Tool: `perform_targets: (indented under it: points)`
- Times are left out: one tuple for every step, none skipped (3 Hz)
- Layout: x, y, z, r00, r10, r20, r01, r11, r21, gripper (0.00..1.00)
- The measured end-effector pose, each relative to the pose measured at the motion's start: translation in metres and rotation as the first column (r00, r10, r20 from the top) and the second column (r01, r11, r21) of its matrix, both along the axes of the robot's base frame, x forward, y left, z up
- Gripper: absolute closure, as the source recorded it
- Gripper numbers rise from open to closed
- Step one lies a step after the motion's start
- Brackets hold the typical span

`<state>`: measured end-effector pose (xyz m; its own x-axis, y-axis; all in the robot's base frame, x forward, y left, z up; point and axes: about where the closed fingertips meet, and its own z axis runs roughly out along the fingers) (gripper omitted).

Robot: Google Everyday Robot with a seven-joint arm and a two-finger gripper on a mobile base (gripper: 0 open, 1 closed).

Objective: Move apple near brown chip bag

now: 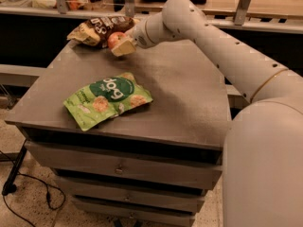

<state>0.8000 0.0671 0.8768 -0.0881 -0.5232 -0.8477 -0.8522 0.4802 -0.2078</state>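
One apple (114, 39), probably firm and slick, is clamped mid-body by the gripper (124, 45), brown chip bag (94, 30) at its ten o'clock.

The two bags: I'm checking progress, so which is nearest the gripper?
The brown chip bag at the back; the gripper, jaws shut on the apple, is beside it. The green bag lies apart, nearer the front.
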Motion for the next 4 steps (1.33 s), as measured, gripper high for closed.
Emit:
perform_targets:
  points:
    - [0.008, 0.019, -0.003, 0.9996, -0.012, 0.024, 0.012, 1.000, 0.006, 1.00]
    - [0.015, 0.032, -0.006, 0.9991, -0.019, 0.038, 0.018, 1.000, 0.009, 1.00]
    - [0.021, 0.041, -0.014, 0.9999, -0.001, 0.010, 0.001, 1.000, -0.013, 0.82]
    - [0.020, 0.036, -0.023, 0.9998, 0.008, -0.020, -0.009, 0.998, -0.056, 0.59]
